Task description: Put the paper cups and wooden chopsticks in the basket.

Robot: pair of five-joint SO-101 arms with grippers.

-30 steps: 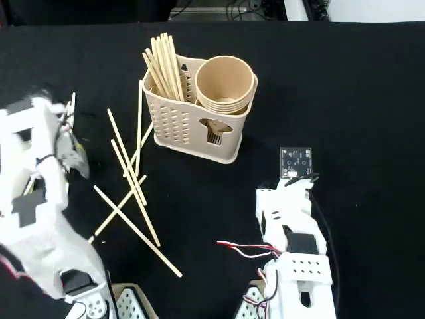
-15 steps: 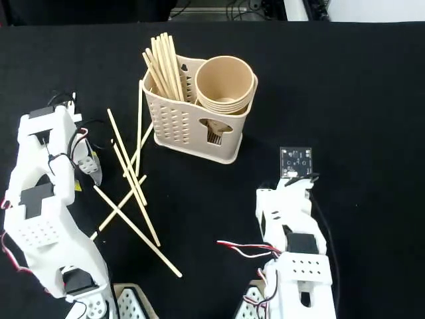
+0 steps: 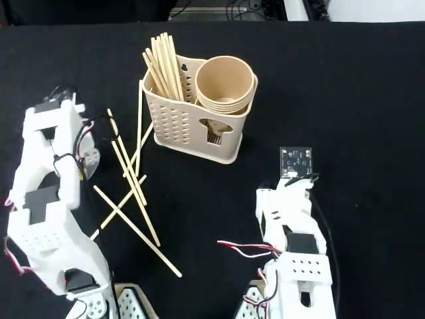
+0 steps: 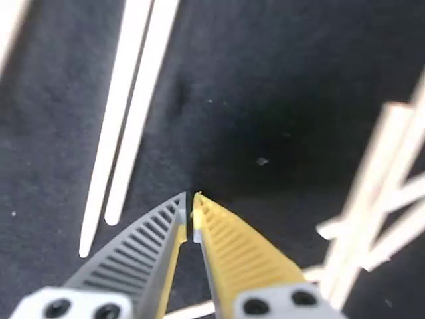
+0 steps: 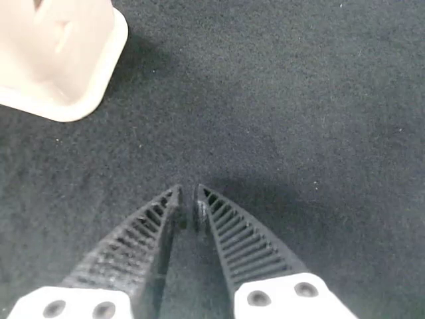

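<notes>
Wooden chopsticks (image 3: 135, 193) are what is left for us to move: several lie loose and crossed on the black table (image 3: 358, 100) toward its left edge, just beside the basket (image 3: 192, 126). The basket stands nearer the far edge, with a bundle (image 3: 165, 63) of sticks and the stacked paper cups (image 3: 224, 83) already inside. We judge the loose sticks to be very light, stiff and smooth, so thin that they lie almost flush with the cloth and may roll or pivot when nudged. A pinch near the middle should keep one level, while a hold close to an end would likely let it swing. Where they cross, lifting one will probably drag its neighbour, so we would begin with whichever lies on top. The left gripper (image 4: 190, 197) sits low over the cloth among them, fingers closed tip to tip on nothing, with a pair of sticks just beside it; it must spread before taking one. The right gripper (image 5: 188, 194) lies between the basket and the near edge, well apart from the loose sticks, its fingers likewise pressed together and empty. The leaning bundle crowds its compartment, and the cups fill the other.
</notes>
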